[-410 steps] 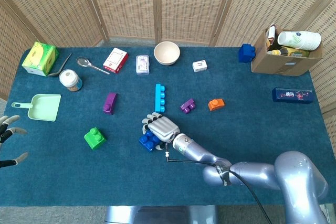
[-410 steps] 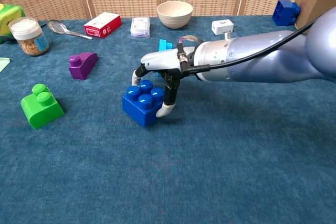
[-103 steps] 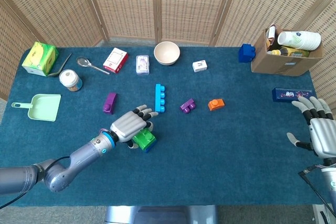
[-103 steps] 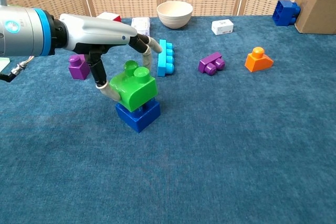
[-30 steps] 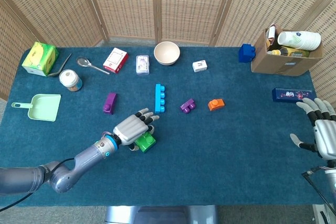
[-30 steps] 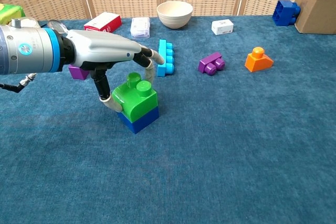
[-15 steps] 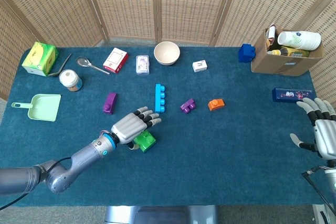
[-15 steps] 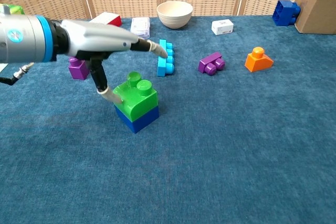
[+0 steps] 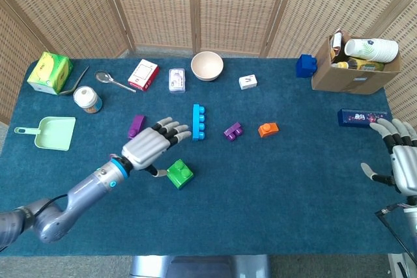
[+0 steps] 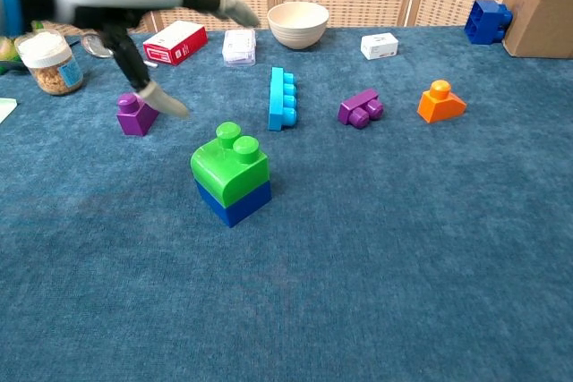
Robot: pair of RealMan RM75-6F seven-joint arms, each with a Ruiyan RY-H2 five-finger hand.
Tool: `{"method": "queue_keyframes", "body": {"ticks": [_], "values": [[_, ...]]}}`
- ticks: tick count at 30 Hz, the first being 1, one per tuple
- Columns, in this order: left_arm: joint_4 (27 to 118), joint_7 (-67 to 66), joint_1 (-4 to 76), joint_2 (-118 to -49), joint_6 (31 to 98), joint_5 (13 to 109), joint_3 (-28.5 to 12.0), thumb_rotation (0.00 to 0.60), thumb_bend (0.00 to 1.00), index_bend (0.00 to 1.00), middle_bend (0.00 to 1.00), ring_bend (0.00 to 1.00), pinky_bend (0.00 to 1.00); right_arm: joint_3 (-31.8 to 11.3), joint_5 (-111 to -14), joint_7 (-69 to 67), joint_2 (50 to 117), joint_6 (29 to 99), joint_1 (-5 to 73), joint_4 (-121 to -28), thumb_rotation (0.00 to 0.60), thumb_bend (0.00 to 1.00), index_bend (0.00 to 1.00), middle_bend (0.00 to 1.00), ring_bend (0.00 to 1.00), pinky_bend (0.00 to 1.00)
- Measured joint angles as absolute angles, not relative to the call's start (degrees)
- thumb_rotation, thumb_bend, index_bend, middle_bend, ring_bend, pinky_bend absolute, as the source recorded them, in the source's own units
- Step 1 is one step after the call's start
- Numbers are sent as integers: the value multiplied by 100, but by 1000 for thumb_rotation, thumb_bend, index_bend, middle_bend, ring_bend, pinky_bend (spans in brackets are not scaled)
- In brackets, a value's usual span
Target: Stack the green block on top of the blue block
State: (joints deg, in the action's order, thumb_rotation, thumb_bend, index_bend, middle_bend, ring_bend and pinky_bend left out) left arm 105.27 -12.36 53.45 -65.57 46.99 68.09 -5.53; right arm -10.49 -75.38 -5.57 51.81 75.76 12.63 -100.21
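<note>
Chest view is showing your left robot hand (image 10: 134,6) open, blurred, hovering far-left of the stack and touching nothing; your right robot hand (image 9: 399,161) is spread open at the tabletop's (image 9: 273,193) right edge. Green block (image 10: 230,160) is sitting squarely on the blue block (image 10: 235,201), so the job is looking finished. Lift clear upward, not sideways, so no finger is clipping the stack. Farther off, the bowl (image 9: 207,65) is looking empty; the cardboard box (image 9: 352,69) is holding paper cups and small items.
</note>
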Motion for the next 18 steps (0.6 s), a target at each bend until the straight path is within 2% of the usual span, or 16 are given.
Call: {"method": "queue_keyframes", "body": {"ticks": [6, 18], "values": [[10934, -1030, 4834, -5956, 5243, 7093, -456, 560, 245, 124, 20, 0, 0, -1110, -7425, -452, 5263, 7551, 1319, -9948, 578, 237, 145, 127, 0, 0], [11291, -191, 3234, -4916, 6654, 7735, 145, 556, 245, 147, 34, 0, 0, -1179, -7110, 216, 5463, 7644, 1359, -9871, 586, 237, 156, 128, 0, 0]]}}
